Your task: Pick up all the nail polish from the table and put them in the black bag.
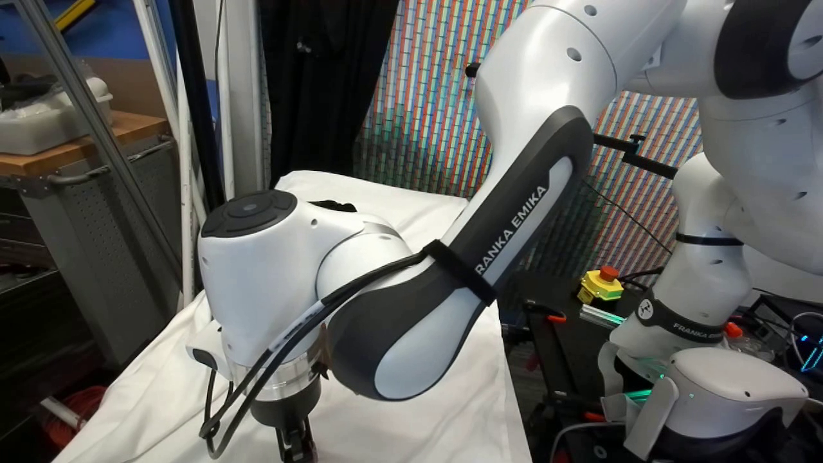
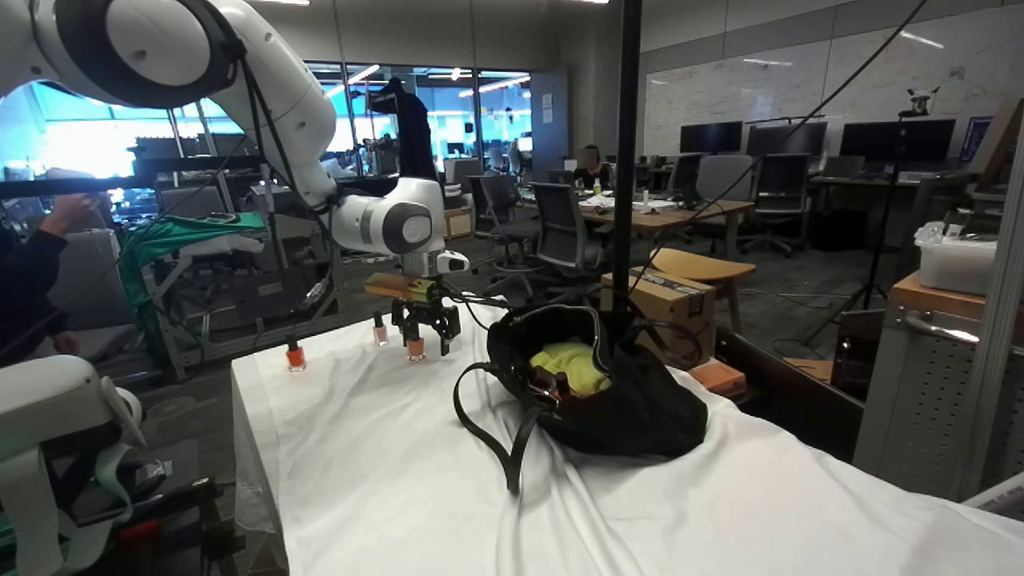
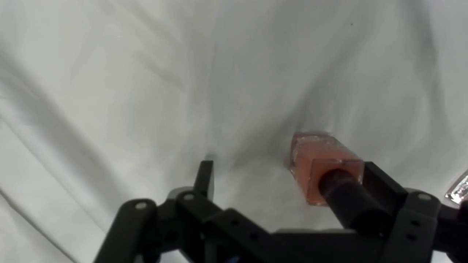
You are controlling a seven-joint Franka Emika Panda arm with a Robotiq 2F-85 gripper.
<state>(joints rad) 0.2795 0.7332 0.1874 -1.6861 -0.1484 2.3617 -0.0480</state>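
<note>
My gripper (image 3: 288,170) is open around a pink-orange nail polish bottle (image 3: 314,157) in the wrist view. The bottle stands close by the right-hand finger, with a wide gap to the left-hand one. In an exterior view that same bottle (image 2: 416,349) stands upright on the white-draped table (image 2: 360,448). A pale pink nail polish (image 2: 380,333) and a red-orange one (image 2: 296,358) stand to its left there. The black bag (image 2: 640,416) slouches at the right, its mouth showing yellow-green cloth (image 2: 576,364) and small dark bottle-like things.
The bag's loop handle (image 2: 520,448) droops onto the cloth. A shiny glass corner (image 3: 459,188) shows at the wrist view's right edge. In an exterior view the arm's forearm (image 1: 514,225) covers much of the table, and the gripper's tips are cut off below. A cardboard box (image 2: 680,308) sits beyond the bag.
</note>
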